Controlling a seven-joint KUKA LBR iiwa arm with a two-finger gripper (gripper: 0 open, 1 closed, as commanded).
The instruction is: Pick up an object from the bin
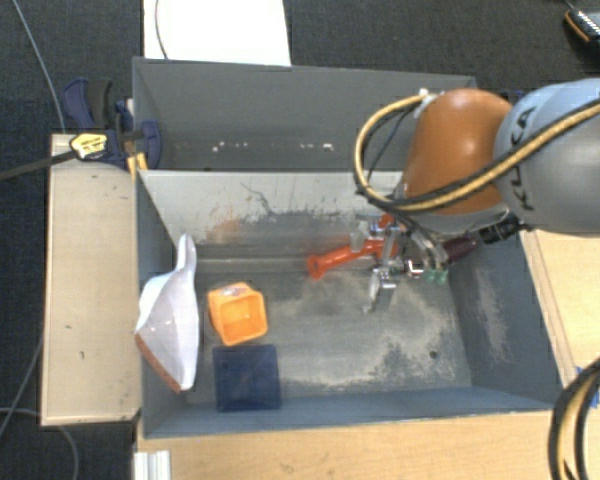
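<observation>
Grey bin (380, 358), scuffed floor
We see a white scoop-like piece (175, 318), an orange cube (238, 314) and a dark blue block (247, 376) (all at left).

Arm (565, 158) from the right, orange-capped wrist (460, 148) above the downward-pointing pincer (380, 293).

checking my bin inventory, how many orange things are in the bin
2: an orange cube at the bin's left, beside the white scoop; an orange-red stick at mid-bin, just left of the gripper. The arm may hide others.
</observation>
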